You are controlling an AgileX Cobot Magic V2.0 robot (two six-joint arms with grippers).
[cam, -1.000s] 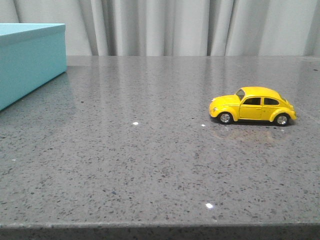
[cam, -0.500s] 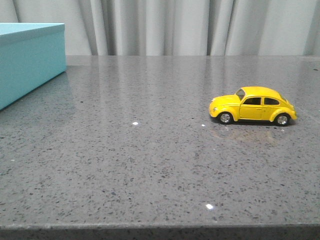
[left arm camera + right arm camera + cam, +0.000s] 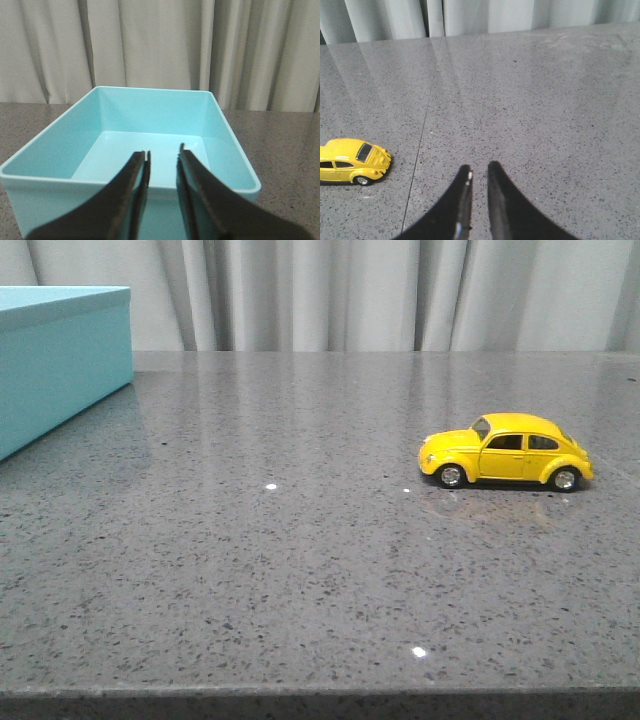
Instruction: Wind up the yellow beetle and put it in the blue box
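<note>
Bright, even light; soft glare on the polished table (image 3: 300,570); sharp focus.

A lab-like test setup — speckled grey table (image 3: 300,570), curtain (image 3: 350,295) backdrop.

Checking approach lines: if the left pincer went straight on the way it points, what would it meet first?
Probably the blue box: the left pincer points over its near rim into the open, empty interior. Depth is unclear, so floor or far wall could come first.

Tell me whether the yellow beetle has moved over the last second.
No. The yellow beetle sits at the same spot relative to the white fleck on the table.
</note>
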